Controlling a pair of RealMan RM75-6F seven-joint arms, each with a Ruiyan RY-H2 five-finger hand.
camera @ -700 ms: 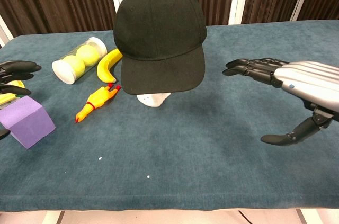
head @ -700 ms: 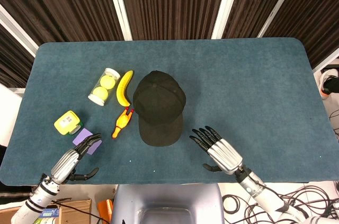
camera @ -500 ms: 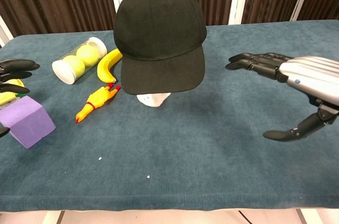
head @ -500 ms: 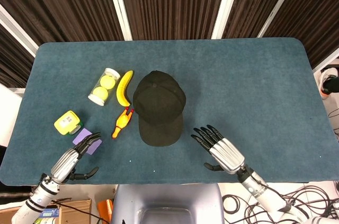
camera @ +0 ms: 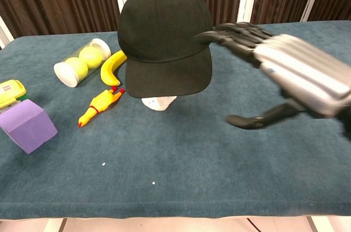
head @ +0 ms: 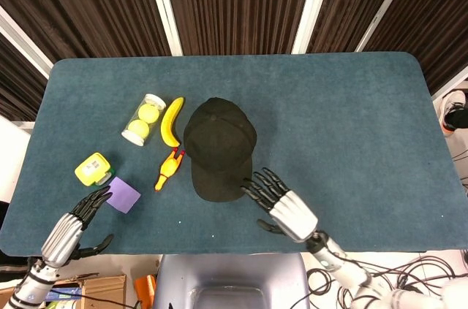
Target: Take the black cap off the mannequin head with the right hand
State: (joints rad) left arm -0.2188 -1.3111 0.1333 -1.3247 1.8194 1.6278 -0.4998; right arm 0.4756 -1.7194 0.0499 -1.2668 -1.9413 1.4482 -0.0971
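Note:
The black cap (head: pixel 218 147) (camera: pixel 164 37) sits on the white mannequin head (camera: pixel 158 102), its brim pointing toward me. My right hand (head: pixel 281 207) (camera: pixel 285 73) is open beside the brim's right edge, its fingertips (camera: pixel 211 35) close to or just touching the cap's side; contact is unclear. Nothing is in that hand, and its thumb hangs apart below. My left hand (head: pixel 69 227) is open at the near left table edge, away from the cap, and shows only in the head view.
Left of the cap lie a yellow banana (head: pixel 172 120) (camera: pixel 111 66), a clear tube of tennis balls (head: pixel 144 119) (camera: pixel 81 61) and a rubber chicken (head: pixel 167 168) (camera: pixel 100 106). A purple block (head: pixel 121 194) (camera: pixel 27 125) and a yellow box (head: pixel 91 169) (camera: pixel 10 92) sit near the left hand.
My right hand has moved left and up, from out to the right of the cap to the cap's brim. My left hand has drawn back toward me, off the purple block.

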